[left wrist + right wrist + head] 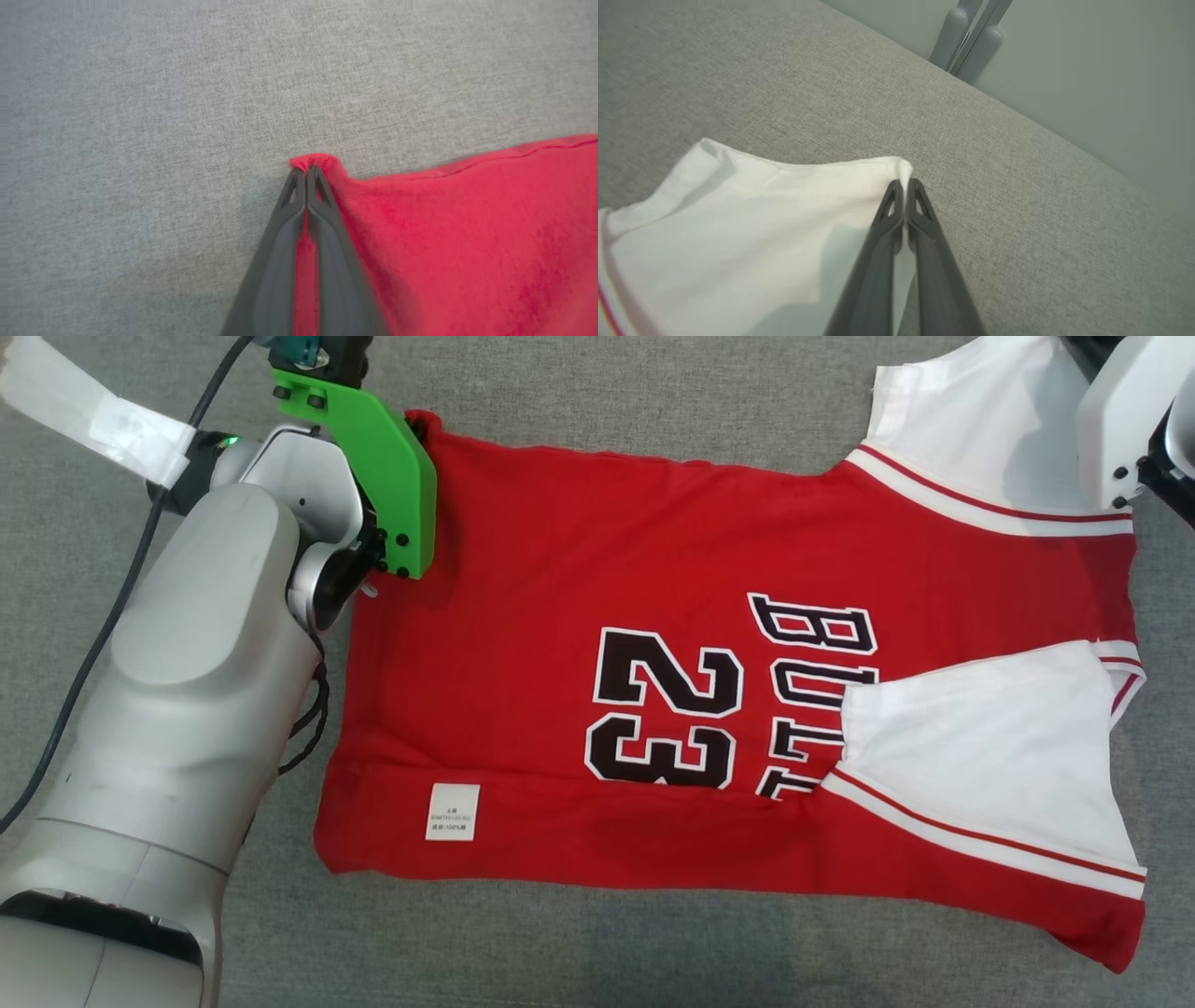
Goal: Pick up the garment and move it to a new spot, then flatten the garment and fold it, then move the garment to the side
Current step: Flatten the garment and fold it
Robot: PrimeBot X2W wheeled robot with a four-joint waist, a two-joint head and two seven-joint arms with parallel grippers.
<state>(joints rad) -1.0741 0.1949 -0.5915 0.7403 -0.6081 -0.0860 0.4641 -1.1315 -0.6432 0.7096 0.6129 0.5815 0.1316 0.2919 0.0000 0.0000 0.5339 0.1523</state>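
Logging red jersey [579, 616] lying spread, print up, on grey fabric surface [597, 943]. Pinching jersey's red hem corner with left gripper [306, 170], fingers clamped on the cloth. Pinching jersey's white sleeve [761, 210] edge with right gripper [903, 182], fingers likewise clamped on cloth.

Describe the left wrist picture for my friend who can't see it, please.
The left end effector, shut tight, pinches one corner of a red garment. The garment spreads away to the right over a grey fabric surface.
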